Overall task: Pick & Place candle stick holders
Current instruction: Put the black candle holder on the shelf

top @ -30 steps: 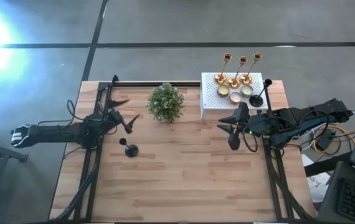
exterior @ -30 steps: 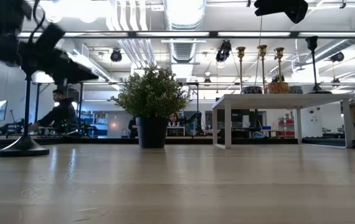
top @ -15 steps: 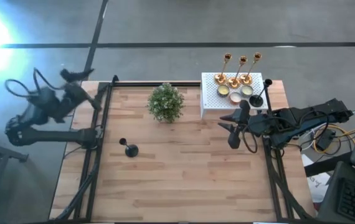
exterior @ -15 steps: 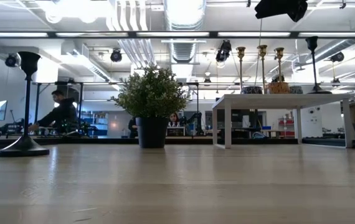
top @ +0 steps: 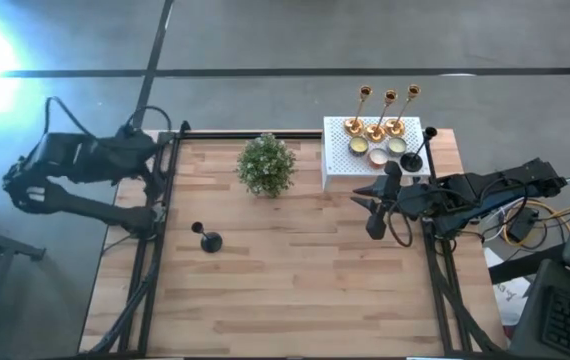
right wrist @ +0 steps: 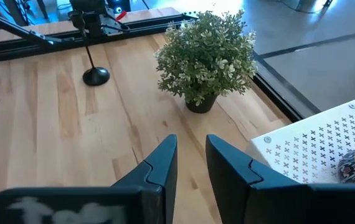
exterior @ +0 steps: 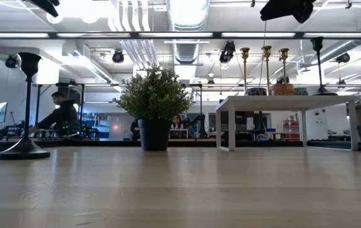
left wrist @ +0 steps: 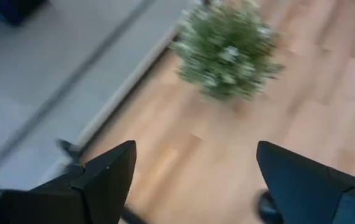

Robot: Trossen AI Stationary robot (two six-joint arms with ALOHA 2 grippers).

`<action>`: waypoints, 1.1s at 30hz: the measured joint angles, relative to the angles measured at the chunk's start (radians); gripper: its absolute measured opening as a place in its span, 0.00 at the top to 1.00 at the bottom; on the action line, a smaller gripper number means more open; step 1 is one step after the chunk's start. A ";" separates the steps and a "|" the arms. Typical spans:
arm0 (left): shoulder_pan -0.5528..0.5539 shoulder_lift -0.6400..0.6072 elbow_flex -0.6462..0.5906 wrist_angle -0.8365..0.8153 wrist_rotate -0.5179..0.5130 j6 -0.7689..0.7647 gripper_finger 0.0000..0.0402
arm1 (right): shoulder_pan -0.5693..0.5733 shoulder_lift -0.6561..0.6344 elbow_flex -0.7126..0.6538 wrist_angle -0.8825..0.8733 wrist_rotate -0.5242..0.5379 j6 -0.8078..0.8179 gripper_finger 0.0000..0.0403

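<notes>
One black candle stick holder (top: 208, 240) stands on its round base on the table's left half, also in the low view (exterior: 26, 104) and the right wrist view (right wrist: 90, 50). Three gold holders (top: 389, 112) and a second black one (top: 420, 148) stand on the white perforated box (top: 337, 160) at the far right. My left gripper (top: 137, 133) hangs high over the far left corner, open and empty (left wrist: 194, 149). My right gripper (top: 375, 205) hovers in front of the box, its fingers a narrow gap apart with nothing between them (right wrist: 191, 142).
A bushy green potted plant (top: 266, 164) stands at the far middle, between the lone black holder and the box. Dark frame rails (top: 150, 250) run along the table's left and right sides. Bare wood fills the near half. People sit in the room behind (exterior: 59, 114).
My left gripper has risen from beside the top of the lone black holder and drawn back toward the table's far left corner, tipping as it went. The holder stays upright where it stood.
</notes>
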 joint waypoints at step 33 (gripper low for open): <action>-0.949 0.193 -0.350 -0.042 -0.026 -1.122 0.17 | 0.000 0.000 -0.050 0.014 0.026 0.038 0.77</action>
